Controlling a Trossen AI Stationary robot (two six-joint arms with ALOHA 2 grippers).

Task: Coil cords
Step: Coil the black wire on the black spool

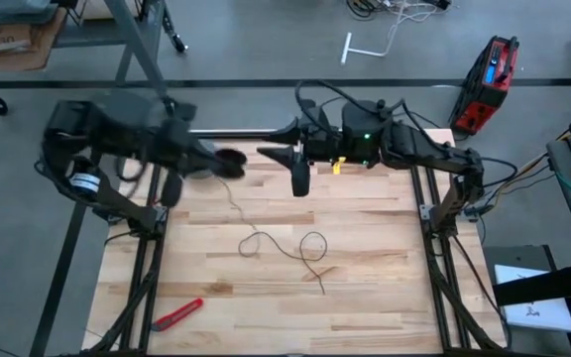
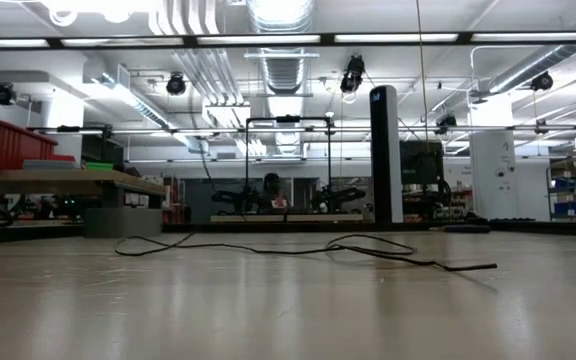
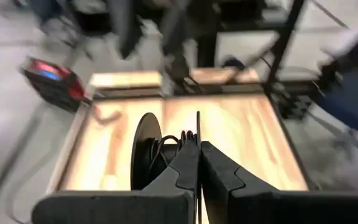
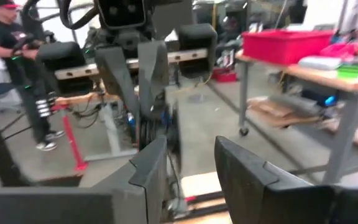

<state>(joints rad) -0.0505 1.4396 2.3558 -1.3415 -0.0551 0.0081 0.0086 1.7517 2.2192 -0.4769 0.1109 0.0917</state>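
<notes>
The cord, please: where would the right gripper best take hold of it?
Grip the cord on its straight tail near the free end, from straight above: it lies flat on the table, past both loops. The left gripper holds the reel.

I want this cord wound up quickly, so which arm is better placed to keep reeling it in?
Left, probably. The left gripper is shut on the reel, and the cord trails from it across the table. The right gripper hangs open near the back edge, holding nothing.
</notes>
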